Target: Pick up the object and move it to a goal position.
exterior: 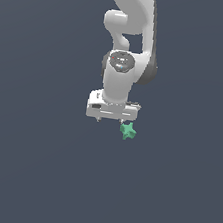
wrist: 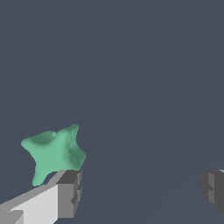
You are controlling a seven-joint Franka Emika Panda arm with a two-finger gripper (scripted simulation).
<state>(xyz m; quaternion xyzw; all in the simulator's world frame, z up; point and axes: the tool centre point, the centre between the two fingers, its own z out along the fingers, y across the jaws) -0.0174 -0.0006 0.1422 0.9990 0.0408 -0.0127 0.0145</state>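
The object (exterior: 127, 131) is a tiny green star-like piece with short blunt points. It lies on the dark grey floor just below the white gripper's end on the exterior view's right. My gripper (exterior: 110, 120) points down and is open and empty. In the wrist view the object (wrist: 54, 155) sits just beyond one grey fingertip (wrist: 68, 192), outside the gap. The other fingertip (wrist: 213, 189) is far off at the opposite edge. The gripper (wrist: 140, 192) holds nothing between its fingers. I cannot tell whether the near fingertip touches the object.
The flat dark grey floor (exterior: 33, 172) spreads all round. The white arm (exterior: 126, 45) rises behind the gripper toward the top of the exterior view. No goal marker shows.
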